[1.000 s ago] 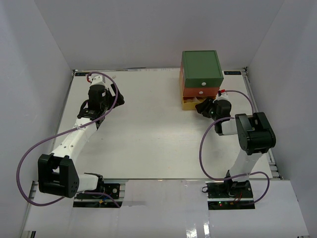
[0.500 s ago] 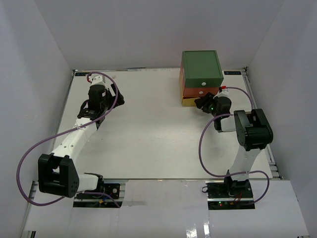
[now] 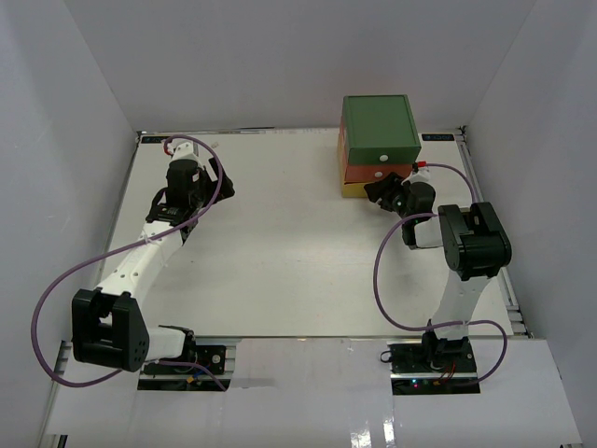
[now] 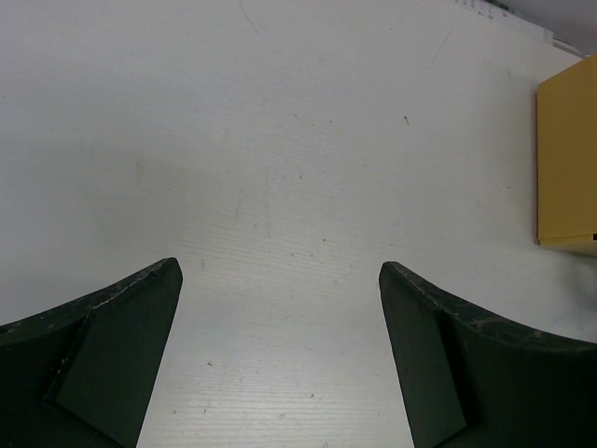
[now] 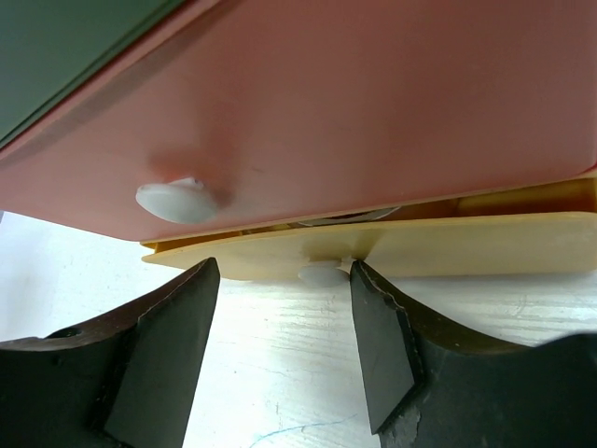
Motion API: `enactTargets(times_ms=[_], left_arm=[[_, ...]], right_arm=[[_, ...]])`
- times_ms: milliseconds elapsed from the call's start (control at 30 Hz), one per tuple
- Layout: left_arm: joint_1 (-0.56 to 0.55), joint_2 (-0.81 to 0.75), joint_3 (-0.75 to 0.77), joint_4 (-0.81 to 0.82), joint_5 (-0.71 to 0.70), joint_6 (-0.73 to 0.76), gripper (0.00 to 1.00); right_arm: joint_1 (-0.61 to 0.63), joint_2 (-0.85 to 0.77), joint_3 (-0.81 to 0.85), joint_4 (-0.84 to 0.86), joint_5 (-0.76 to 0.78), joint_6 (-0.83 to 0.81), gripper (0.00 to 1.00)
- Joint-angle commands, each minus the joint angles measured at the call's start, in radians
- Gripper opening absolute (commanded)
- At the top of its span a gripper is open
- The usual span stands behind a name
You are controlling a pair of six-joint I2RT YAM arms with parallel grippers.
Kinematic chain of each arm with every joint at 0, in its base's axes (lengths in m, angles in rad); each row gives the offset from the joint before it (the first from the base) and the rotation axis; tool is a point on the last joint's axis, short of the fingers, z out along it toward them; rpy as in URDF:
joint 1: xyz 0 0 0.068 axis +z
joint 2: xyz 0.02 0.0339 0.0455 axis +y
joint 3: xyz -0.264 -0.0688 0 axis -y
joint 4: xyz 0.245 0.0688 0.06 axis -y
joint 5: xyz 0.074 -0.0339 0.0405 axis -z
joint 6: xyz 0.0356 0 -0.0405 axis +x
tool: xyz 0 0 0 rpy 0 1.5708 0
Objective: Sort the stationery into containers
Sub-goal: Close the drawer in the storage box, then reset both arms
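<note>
Top view: a small boxy stacked drawer unit, with a green drawer over an orange drawer over a yellow drawer, stands at the far right of the white tabletop, fronts facing the arms. The right gripper sits low against the yellow front, presumably to work its knob. The left arm lies well apart on the left, out of the way. No pen, highlighter or tape roll shows here. Judged: the stationery is already inside the drawers.

Left wrist: the left gripper has its fingers spread wide, nothing between them, bare board beneath. The unit's yellow side sits far off at the right frame edge, so there is ample room to travel.

Right wrist: fingers spread either side of the yellow drawer's small white knob, no pinch. The knob lies nearer the finger on the right of this view; contact cannot be told. The yellow front is almost flush, and in the narrow gap above it shows a pale curved rim — perhaps a tape roll. The orange front overhangs, its own white knob close by — retreat low and straight back.
</note>
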Motion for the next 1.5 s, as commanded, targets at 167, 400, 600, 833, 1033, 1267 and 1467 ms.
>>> enactTargets(times_ms=[167, 400, 600, 833, 1033, 1267, 1467], left_arm=[[0.004, 0.002, 0.031, -0.002, 0.005, 0.003, 0.98], [0.004, 0.002, 0.031, -0.002, 0.006, 0.001, 0.98], [0.004, -0.006, 0.031, -0.002, 0.006, 0.003, 0.98], [0.004, -0.027, 0.031, -0.001, 0.014, 0.003, 0.98], [0.004, -0.058, 0.079, -0.047, 0.023, 0.024, 0.98], [0.004, -0.202, 0.235, -0.256, 0.113, 0.061, 0.98], [0.003, -0.357, 0.303, -0.401, 0.106, 0.098, 0.98]], right_arm=[[-0.010, 0.027, 0.040, 0.116, -0.036, 0.002, 0.69], [-0.016, -0.016, 0.003, 0.120, -0.033, -0.011, 0.71], [-0.029, -0.189, -0.114, 0.030, 0.013, -0.079, 0.77], [-0.038, -0.592, -0.218, -0.301, 0.106, -0.240, 0.88], [-0.039, -0.930, -0.051, -0.848, 0.231, -0.422, 0.97], [-0.030, -1.233, 0.236, -1.241, 0.366, -0.458, 0.90], [-0.001, -1.402, 0.351, -1.351, 0.433, -0.570, 0.90]])
